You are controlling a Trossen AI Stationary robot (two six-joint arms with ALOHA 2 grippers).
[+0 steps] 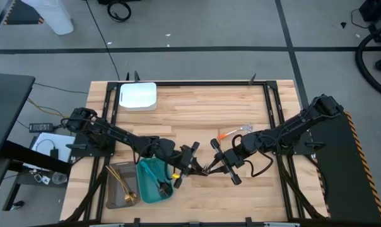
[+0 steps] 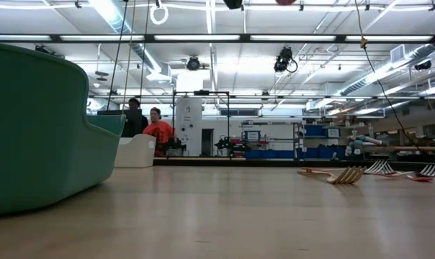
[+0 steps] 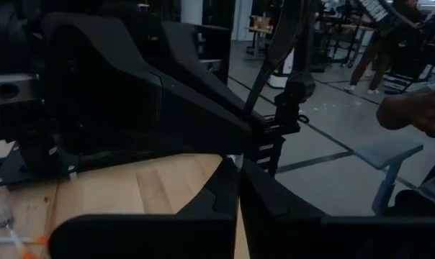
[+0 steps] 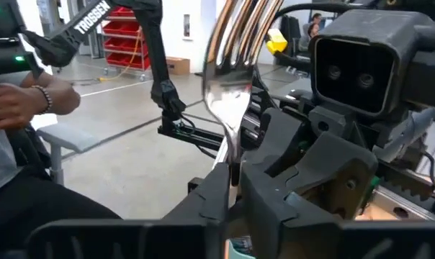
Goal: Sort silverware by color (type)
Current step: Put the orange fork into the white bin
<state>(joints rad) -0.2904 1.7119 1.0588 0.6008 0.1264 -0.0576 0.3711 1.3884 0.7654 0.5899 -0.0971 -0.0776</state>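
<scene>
Meeting mid-tabletop (image 1: 197,107), just beside the teal tray (image 1: 146,169). Pinching the silver fork (image 4: 228,93) upright by its handle in the right gripper (image 4: 232,188) jaws. Left gripper (image 3: 239,194) jaws together, tip to tip with the right; whether on the fork, cannot tell. Confirm the left grip first, then loosen the right slowly, without tugging sideways.
</scene>
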